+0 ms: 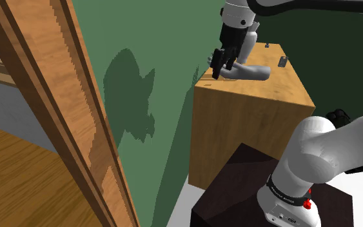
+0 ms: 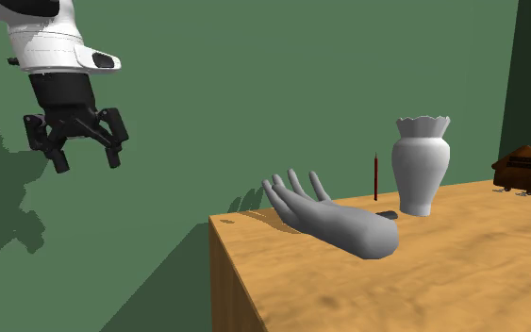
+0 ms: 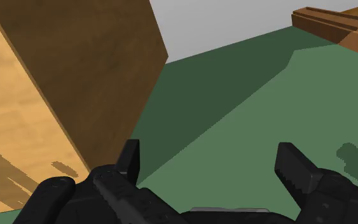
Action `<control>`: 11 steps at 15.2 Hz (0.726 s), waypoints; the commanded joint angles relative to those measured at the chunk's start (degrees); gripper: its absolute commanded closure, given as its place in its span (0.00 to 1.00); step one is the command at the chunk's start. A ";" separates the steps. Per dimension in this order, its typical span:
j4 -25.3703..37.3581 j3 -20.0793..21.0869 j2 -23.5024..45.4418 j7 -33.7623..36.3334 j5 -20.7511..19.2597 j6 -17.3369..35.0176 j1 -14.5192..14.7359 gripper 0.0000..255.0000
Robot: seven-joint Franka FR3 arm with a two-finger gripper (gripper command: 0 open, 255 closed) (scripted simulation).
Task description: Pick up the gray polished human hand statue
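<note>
Item: grey hand statue (image 2: pixel 343 224), lying flat on the wooden desk (image 2: pixel 442 283) near its corner. Its long axis runs along the top, with the sculpted fingers toward the edge at the second exterior view's left and the wrist stump toward that view's front right, with the white vase (image 2: pixel 421 165) and thin red stick (image 2: pixel 375 177) behind the statue. The robot's black hand (image 2: pixel 88 160) is released, jaws apart and empty, hanging higher than the desk top and out past that edge on the statue's fingertip side. By my reckoning it must travel inward along that axis, then down.
</note>
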 commanded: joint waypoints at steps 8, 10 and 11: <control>2.01 -12.74 2.49 -16.43 -3.49 1.05 0.06 0.00; 3.53 -16.37 4.25 -21.15 -4.15 1.35 0.31 0.00; 4.45 -18.20 5.29 -23.51 -4.40 1.49 0.52 0.00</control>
